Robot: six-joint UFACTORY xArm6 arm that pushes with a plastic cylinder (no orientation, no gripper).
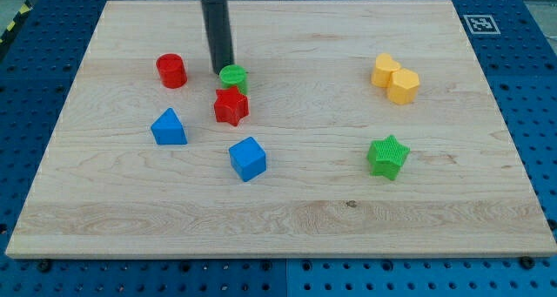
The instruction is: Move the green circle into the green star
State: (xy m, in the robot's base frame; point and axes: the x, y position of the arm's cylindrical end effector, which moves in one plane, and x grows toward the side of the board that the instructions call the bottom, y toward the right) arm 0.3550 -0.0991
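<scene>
The green circle (233,77) lies at the upper left of the wooden board, touching the top of a red star (231,106). The green star (387,156) lies far to the right and lower, at the view's right centre. My tip (221,70) is down on the board just left of the green circle, touching or almost touching its upper left edge. The dark rod rises from there to the view's top.
A red cylinder (171,70) sits left of the tip. A blue triangular block (169,127) and a blue cube (248,158) lie below. Two yellow blocks (395,78) touch each other at the upper right. The wooden board (287,219) ends in blue pegboard all round.
</scene>
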